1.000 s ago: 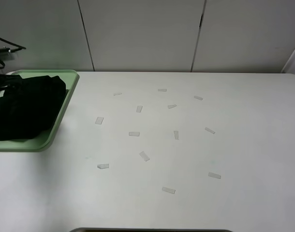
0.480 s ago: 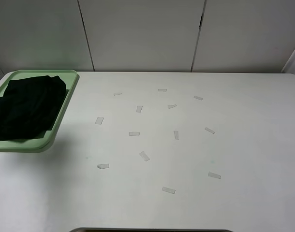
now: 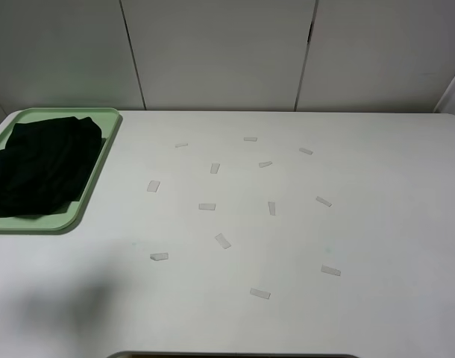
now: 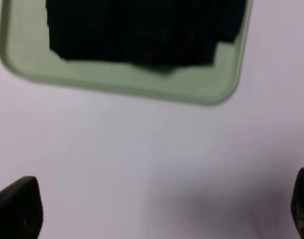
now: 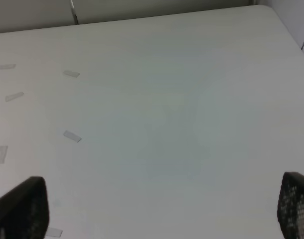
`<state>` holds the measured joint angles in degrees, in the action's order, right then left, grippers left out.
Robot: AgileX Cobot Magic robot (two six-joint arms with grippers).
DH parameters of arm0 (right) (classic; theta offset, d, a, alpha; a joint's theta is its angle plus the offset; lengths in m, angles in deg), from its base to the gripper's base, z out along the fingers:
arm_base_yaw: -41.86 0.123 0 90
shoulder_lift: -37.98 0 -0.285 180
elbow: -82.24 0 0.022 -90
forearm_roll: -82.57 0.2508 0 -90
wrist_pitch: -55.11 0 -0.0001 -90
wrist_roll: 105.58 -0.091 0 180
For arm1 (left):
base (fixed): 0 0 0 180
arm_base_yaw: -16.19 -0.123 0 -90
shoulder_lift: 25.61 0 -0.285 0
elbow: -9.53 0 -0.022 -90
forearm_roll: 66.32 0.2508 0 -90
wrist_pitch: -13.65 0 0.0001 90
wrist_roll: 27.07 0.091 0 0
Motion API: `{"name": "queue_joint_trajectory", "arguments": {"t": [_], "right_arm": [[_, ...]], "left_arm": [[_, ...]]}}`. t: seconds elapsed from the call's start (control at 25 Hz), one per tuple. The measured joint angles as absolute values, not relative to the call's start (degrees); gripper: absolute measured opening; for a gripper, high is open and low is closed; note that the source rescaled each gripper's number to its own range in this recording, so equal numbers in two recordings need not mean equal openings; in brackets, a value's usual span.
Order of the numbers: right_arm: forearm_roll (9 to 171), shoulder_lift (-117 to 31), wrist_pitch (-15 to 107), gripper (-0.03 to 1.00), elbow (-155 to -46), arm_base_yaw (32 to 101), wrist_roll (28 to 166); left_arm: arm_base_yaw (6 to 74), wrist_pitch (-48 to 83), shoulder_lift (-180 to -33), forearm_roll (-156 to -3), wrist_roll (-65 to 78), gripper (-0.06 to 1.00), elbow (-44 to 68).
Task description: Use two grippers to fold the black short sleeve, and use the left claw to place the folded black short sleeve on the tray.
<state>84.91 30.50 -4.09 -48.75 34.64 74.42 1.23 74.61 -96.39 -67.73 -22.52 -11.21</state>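
Many tape strips [image 3: 223, 241] scattered on white table [image 3: 377, 224], well apart from tray [image 3: 93, 183].

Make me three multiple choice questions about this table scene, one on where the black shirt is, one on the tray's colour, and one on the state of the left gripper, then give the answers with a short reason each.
1. Where does the black short sleeve lie?
A. On the tray at the table's left rear
B. Spread flat in the middle of the table
C. Hanging over the table's right edge

2. What colour is the tray?
A. Bright red
B. Pale mint green
C. Dark blue

3. What state is the left gripper in?
A. Shut on the shirt
B. Shut on the tray's rim
C. Open and holding nothing

Answers:
1. A, since the high view shows the folded dark fabric inside the tray's rim.
2. B, since the rim and bare floor of the tray look light green in both the high and left wrist views.
3. C, since the left wrist view shows its fingertips far apart over bare table, with the tray beyond them.
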Motion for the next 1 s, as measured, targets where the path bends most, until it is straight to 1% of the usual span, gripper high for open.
{"name": "queue_joint_trajectory", "arguments": {"t": [0.24,0.68,0.84,1.0], "right_arm": [[84.91,30.50,-4.09,1.00,-48.75,34.64,74.42],[84.91,30.50,-4.09,1.00,-48.75,34.64,74.42],[84.91,30.50,-4.09,1.00,-48.75,34.64,74.42],[84.91,30.50,-4.09,1.00,-48.75,34.64,74.42]], "left_arm": [[1.23,80.08,-85.51,-67.71,-22.52,1.00,-15.72],[1.75,80.28,-64.49,-68.04,-22.52,1.00,-21.56],[4.02,77.28,-57.02,-68.02,-22.52,1.00,-26.96],[8.34,73.30,-50.05,-67.54,-22.52,1.00,-33.25]]}}
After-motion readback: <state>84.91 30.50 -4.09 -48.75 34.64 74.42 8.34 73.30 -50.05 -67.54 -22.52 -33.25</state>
